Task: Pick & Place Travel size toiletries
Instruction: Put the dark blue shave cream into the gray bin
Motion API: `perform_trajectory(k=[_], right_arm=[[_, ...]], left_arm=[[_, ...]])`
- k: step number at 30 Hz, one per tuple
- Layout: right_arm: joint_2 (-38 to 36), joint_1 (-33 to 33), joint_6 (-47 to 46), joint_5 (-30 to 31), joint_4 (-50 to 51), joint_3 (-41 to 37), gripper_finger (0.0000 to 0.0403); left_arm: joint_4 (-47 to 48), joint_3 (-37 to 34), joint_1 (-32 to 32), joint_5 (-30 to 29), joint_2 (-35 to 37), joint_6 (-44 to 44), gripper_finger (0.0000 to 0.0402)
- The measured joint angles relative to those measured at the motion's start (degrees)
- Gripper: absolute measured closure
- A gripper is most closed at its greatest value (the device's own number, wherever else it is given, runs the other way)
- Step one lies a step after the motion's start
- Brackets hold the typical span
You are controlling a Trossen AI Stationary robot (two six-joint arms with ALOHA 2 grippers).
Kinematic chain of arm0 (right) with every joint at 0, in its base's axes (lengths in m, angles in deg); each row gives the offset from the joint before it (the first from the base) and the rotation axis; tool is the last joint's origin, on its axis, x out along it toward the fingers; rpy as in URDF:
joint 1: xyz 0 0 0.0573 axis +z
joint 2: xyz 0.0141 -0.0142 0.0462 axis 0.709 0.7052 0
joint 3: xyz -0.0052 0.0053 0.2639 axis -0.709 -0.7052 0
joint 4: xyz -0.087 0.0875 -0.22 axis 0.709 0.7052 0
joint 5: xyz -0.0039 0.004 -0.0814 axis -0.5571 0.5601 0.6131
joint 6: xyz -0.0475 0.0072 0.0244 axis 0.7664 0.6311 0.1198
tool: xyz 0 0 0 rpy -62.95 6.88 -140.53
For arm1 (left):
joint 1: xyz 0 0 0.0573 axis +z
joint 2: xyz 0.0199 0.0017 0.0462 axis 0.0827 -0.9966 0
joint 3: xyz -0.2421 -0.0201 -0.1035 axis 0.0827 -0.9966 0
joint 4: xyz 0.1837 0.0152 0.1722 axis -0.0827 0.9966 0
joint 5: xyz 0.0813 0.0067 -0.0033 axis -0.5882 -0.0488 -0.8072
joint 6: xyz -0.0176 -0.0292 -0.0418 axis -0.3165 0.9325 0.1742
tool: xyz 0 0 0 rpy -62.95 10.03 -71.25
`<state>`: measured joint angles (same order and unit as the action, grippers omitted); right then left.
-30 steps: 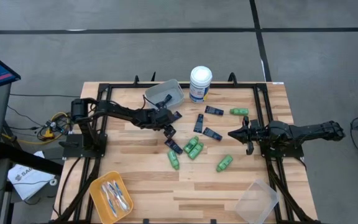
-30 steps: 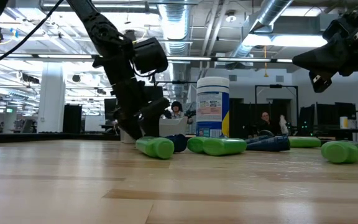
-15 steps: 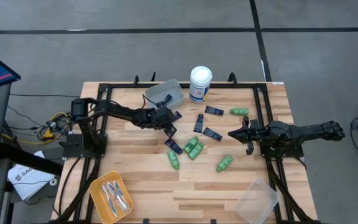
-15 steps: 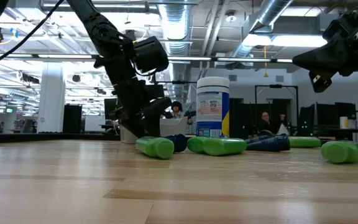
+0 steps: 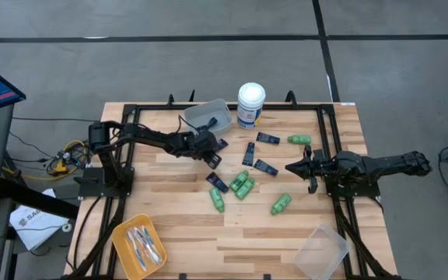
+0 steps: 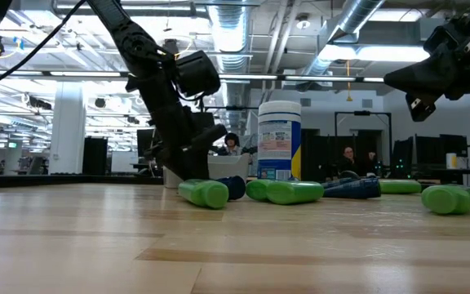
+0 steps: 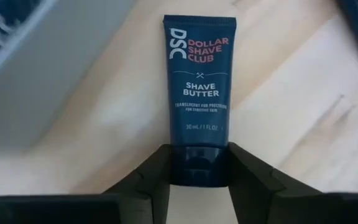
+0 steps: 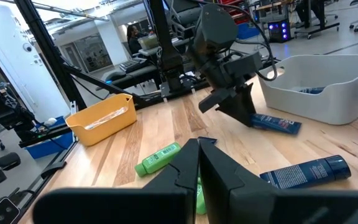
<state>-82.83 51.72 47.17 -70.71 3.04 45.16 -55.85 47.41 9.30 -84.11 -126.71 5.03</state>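
Observation:
My left gripper [image 5: 211, 159] [image 7: 197, 157] stands left of centre, shut on a dark navy tube [image 7: 197, 87] printed "Shave Butter". More navy tubes [image 5: 265, 166] and bright green bottles [image 5: 242, 184] lie scattered on the wooden table's middle, each flat on its side. Thin toothbrushes lie in the orange bin [image 5: 123, 233] at the near left. My right gripper [image 5: 289, 166] [image 8: 197, 163] hovers shut at the right, above the table, with nothing in it. My left gripper pinches the navy tube's dark cap end [image 7: 197, 167] between its two fingers [image 7: 156, 174], one on each side of the cap. The tube runs on straight ahead of the fingers, label up. The fingers slant down from the table's left. Whether the flat end rests on the table I cannot tell.
A grey bin [image 5: 197, 114] with tubes in it stands just beyond my left gripper, beside a tall white canister [image 5: 250, 104]. A clear bin [image 5: 334, 247] sits at the near right. Black rails [image 5: 329, 132] frame the tabletop. Bare wood lies along the near middle.
My left gripper has shifted a little toward the table's far edge, toward the grey bin, and the navy tube has gone with it. My right arm has kept still.

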Motion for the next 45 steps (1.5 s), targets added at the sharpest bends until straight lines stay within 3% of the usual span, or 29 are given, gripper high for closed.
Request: perform_trajectory(k=[8, 13, 18, 22, 24, 32, 37, 45], right_arm=[[0.0, 0.0, 0.0, 0.0, 0.0, 0.0, 0.0397], [0.0, 0.0, 0.0, 0.0, 0.0, 0.0, 0.0397], [0.0, 0.0, 0.0, 0.0, 0.0, 0.0, 0.0397], [0.0, 0.0, 0.0, 0.0, 0.0, 0.0, 0.0397], [0.0, 0.0, 0.0, 0.0, -0.1, 0.0, 0.0397], [0.0, 0.0, 0.0, 0.0, -0.2, 0.0, 0.0397], [0.0, 0.0, 0.0, 0.2, -0.2, 0.0, 0.0397], [0.0, 0.0, 0.0, 0.3, -0.3, 0.0, 0.0397]], left_arm=[[0.1, 0.0, -3.5, 6.5, 1.2, 5.0, 0.0283], [-0.4, -0.1, -6.0, 6.5, 7.0, 6.6, 0.0279], [-0.7, -0.1, -5.6, -4.1, 16.7, 6.1, 0.0283], [-0.8, 0.0, -2.2, -14.7, 23.0, 0.5, 0.028], [-0.5, 0.0, 1.0, -15.9, 24.6, -1.9, 0.0279], [3.8, -0.1, 12.4, -7.5, 23.3, -8.8, 0.0277], [7.4, -0.1, 14.4, -4.4, 22.9, -13.2, 0.0276], [8.1, -0.1, 14.7, -5.8, 22.9, -18.2, 0.0248]])
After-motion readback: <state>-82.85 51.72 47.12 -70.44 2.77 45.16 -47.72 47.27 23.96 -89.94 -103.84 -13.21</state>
